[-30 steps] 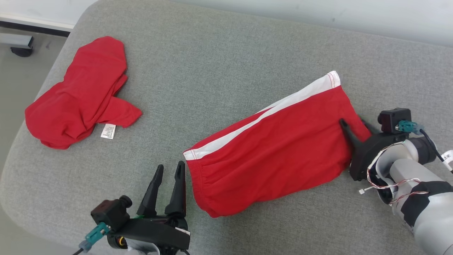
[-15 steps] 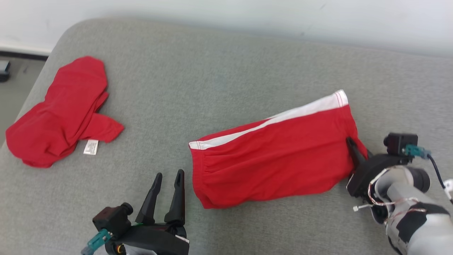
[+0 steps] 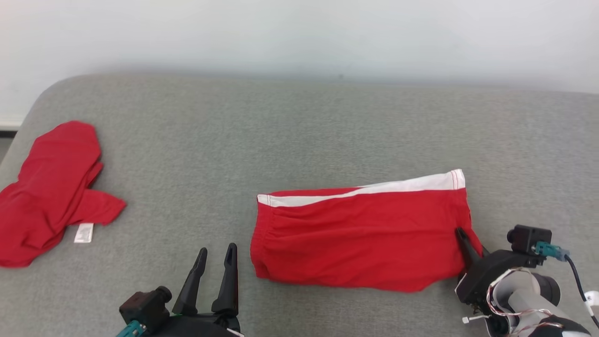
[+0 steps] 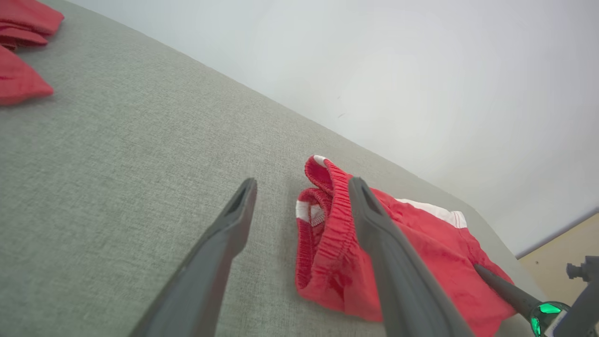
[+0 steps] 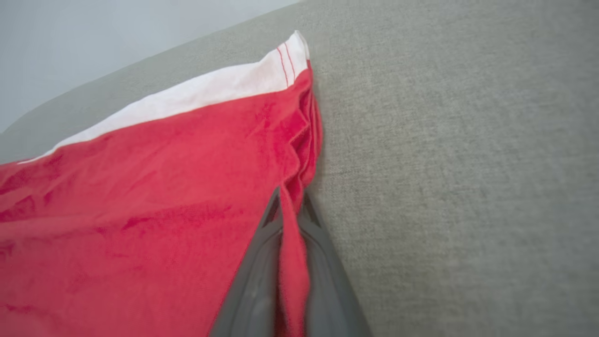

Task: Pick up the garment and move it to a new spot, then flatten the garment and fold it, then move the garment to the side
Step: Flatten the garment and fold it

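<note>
Shorts (image 3: 360,243): red, with one white side stripe (image 3: 398,187) crossed by two red stitch lines at its end. Second garment (image 3: 47,187): plain red, white label (image 3: 84,232). Surface (image 3: 281,140): grey, finely woven. Fingers (image 3: 228,276): near-black. Wall (image 3: 299,32): off-white. Connector (image 3: 547,248): teal.

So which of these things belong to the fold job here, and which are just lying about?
In the job: red shorts with white stripe; right gripper, shut on their edge; left gripper, open.
Lying about: crumpled red garment, far left.
</note>
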Controlling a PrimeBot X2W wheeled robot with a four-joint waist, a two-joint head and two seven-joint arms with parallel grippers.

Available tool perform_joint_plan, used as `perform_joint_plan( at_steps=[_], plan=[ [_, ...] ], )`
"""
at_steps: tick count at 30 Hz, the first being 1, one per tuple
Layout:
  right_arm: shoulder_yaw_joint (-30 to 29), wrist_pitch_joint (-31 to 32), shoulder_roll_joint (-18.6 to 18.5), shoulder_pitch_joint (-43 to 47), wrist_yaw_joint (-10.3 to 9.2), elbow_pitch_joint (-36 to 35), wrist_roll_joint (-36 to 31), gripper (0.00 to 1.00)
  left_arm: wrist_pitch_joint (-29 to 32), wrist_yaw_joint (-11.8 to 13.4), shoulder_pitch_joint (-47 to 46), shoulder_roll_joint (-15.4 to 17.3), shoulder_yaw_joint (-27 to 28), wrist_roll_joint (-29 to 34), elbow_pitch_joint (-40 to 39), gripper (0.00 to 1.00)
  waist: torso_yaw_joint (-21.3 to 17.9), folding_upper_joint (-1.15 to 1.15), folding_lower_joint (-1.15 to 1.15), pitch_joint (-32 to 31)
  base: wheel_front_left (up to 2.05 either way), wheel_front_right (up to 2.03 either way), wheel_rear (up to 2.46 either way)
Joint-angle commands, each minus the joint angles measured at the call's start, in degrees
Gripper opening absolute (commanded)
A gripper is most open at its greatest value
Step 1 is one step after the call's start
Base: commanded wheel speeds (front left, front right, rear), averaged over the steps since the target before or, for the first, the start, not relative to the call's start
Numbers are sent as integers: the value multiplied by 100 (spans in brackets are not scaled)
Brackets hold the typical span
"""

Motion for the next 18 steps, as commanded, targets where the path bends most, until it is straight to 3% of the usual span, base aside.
perform_joint_plan(
  at_steps=[1, 11, 18],
  plan=[
    [-39, 3, 11, 85, -15, -3, -58, 0, -17, 10, 37, 12, 12, 26, 14, 100, -132, 0, 0, -106, 0, 0, 0],
    [-589, 2, 133, 307, -15, -188, -541, 0, -16, 10, 61, 12, 91, 89, -28, 100, -128, 0, 0, -124, 0, 0, 0],
    [-912, 1, 234, 391, -14, -1032, -1185, 0, -16, 10, 157, 12, 156, 86, -9, 100, -160, 0, 0, -177, 0, 0, 0]
  ],
)
